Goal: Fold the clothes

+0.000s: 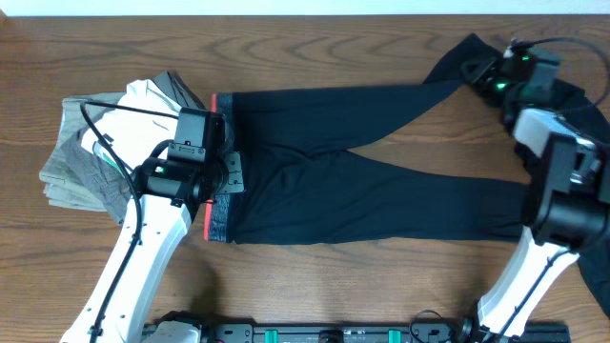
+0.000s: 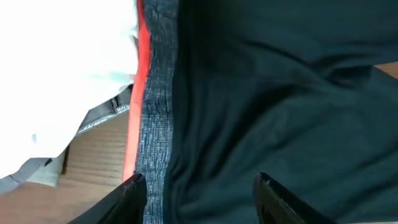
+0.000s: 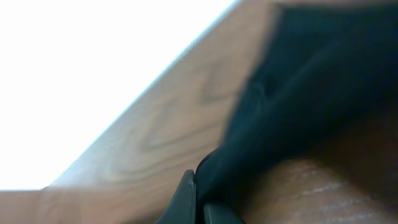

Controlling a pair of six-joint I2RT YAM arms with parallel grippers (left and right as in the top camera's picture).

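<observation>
Black trousers (image 1: 362,181) are spread full length on the desk (image 1: 315,57), not yet folded. The left fingers (image 2: 130,196) are held apart over the waistband (image 1: 219,214) (grey, coral-edged); a leg end (image 1: 457,57) is pinched by the right fingers (image 3: 186,193).

Leaving bare desk (image 1: 315,52) open along the far edge, and along the near edge between the two arms. Filling the middle with trousers (image 1: 400,205) spread left to right. Crowding the left end with a pile of clothes (image 1: 67,171) beside the left arm (image 1: 143,248). Closing off the right end with the right arm (image 1: 558,205).
</observation>
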